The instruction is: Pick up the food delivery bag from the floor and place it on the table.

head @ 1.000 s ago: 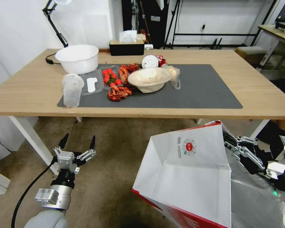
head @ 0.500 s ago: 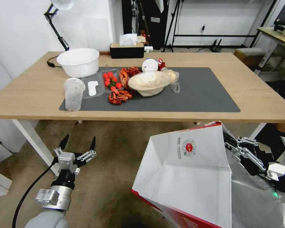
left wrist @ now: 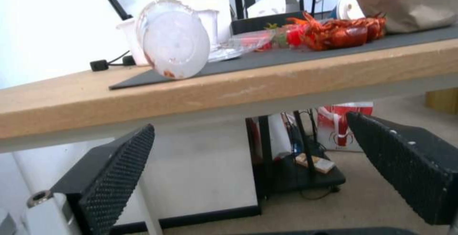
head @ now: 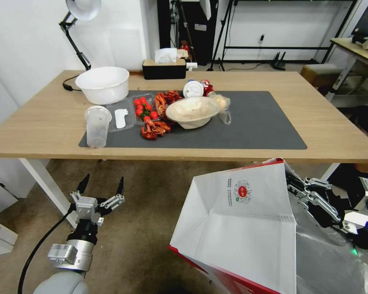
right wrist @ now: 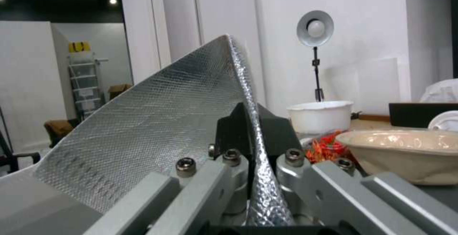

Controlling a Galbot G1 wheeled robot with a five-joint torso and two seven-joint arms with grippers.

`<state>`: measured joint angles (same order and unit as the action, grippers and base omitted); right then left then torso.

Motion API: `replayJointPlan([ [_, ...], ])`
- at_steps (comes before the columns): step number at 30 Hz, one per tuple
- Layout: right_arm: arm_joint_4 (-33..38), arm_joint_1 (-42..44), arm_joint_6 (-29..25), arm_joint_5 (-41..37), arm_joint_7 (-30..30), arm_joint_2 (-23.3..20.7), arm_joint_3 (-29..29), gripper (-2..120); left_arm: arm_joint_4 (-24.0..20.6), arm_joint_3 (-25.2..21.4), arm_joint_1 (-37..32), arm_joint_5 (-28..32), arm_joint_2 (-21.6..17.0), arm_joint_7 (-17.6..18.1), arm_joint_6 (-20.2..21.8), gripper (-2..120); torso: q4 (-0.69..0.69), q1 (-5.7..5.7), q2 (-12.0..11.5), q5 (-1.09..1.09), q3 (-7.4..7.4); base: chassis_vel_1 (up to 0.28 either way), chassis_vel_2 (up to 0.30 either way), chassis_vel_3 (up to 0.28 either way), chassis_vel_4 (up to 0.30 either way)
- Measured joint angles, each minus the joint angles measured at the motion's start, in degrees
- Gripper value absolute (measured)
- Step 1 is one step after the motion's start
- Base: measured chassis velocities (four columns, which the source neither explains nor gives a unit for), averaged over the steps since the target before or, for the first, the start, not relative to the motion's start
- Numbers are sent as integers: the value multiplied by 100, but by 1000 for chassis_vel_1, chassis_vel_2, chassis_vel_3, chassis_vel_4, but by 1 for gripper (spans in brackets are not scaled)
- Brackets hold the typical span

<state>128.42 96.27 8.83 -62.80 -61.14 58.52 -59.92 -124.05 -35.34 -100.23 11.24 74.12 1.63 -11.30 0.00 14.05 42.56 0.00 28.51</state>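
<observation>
**Bag pinched by right claw, held off the floor short of the desk**

Right claw (head: 293, 184) sits low on the right in the head view, fingers pressed together on the rim of the food delivery bag (head: 241, 228). Right wrist view confirms it: the silver foil wall (right wrist: 157, 127) of the bag runs between the two dark pads (right wrist: 229, 131), clamped tight. Bag hangs tilted, white side with the small round red logo (head: 243, 190) facing up toward the head camera, red trim along top and bottom edges, foil lining visible to the right by the claw. Bag is in front of the near edge of the desk (head: 327, 122), not on it; it looks lower than the desktop, with the floor (head: 151, 212) seen beside it.

Left claw (head: 101, 186) is low on the left, over the floor near the white desk leg (head: 45, 183), fingers spread wide, holding nothing. Left wrist view shows its two textured pads (left wrist: 117, 170) well apart, below the desk edge.

On the desk: dark grey mat (head: 257, 126), white bowl (head: 102, 84), clear plastic cup (head: 97, 126), tray of cherry tomatoes (head: 143, 108), red crayfish (head: 153, 128), beige paper bowl (head: 193, 112), black tissue box (head: 164, 68). Desk lamp (head: 78, 24) at the back left.
</observation>
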Motion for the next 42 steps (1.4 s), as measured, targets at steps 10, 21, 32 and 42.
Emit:
replayJointPlan([
  [10, -46, -38, 0, 66, 11, 39, 93, 0, 76, -16, 54, 1, -46, 5, 13, 100, 0, 108, 270, -1, 162, 0, 0, 0, 0],
  [21, -21, -85, -2, 104, 42, 59, 155, 0, 112, -16, 92, 1, -16, 7, 4, 100, 0, 230, 547, 0, 318, 0, 0, 0, 0],
  [32, -6, -83, -4, 117, 48, 84, 169, 0, 69, 11, 65, -29, -6, 6, 2, 100, 0, 333, 795, 0, 462, 0, 0, 0, 0],
  [42, 20, -85, -9, 115, 47, 96, 165, 0, 23, 11, 38, -41, -5, 6, -9, 100, 0, 471, 1121, 0, 651, 0, 0, 0, 0],
])
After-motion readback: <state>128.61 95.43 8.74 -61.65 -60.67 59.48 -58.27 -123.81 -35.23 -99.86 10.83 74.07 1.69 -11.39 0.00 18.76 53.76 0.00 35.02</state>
